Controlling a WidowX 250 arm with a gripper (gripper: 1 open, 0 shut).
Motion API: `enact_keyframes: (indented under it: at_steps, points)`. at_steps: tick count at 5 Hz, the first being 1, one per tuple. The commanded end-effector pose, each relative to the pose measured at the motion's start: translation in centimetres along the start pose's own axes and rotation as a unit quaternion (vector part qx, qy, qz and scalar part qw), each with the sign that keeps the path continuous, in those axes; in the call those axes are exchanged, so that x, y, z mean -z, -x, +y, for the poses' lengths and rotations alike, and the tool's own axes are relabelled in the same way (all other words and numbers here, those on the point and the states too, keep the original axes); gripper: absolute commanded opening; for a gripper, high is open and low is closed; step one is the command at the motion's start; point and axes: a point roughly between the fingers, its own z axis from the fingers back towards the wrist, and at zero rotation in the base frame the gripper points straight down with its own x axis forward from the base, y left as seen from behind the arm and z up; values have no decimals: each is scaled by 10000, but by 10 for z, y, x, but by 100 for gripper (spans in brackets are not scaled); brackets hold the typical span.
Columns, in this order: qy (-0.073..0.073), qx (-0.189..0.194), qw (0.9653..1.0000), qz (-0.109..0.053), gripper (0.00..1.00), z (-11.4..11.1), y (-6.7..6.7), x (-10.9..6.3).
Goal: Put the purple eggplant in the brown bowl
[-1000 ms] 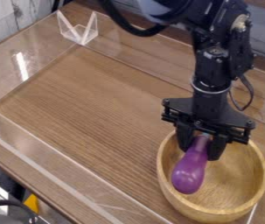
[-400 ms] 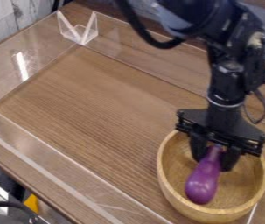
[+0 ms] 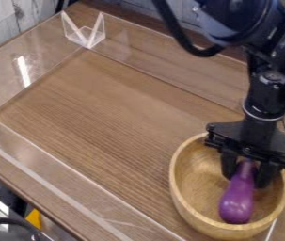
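The purple eggplant [image 3: 239, 200] hangs upright inside the rim of the brown bowl [image 3: 179, 179], at the lower right of the camera view. My gripper [image 3: 247, 169] points straight down over the bowl and is shut on the eggplant's top end. The eggplant's lower end is down near the bowl's floor, right of centre; I cannot tell whether it touches. The black arm rises from the gripper toward the top right and hides the bowl's far rim.
The bowl stands on a wooden tabletop [image 3: 94, 104] enclosed by low clear acrylic walls [image 3: 38, 160]. A small clear acrylic stand [image 3: 82, 28] sits at the back left corner.
The gripper has carried the eggplant to the right and slightly down, from the bowl's left part to right of its centre. The grip has stayed the same.
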Motion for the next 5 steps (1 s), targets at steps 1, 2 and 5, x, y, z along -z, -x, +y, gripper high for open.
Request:
enact_keyframes:
  at_steps: [1, 2, 5]
  points:
    - [189, 13, 9996, -220, 0, -10, -9, -14]
    - [222, 22, 9995, -222, 0, -11, -13, -22]
    - [317, 253, 9990, -184, 100, -6, -18, -37]
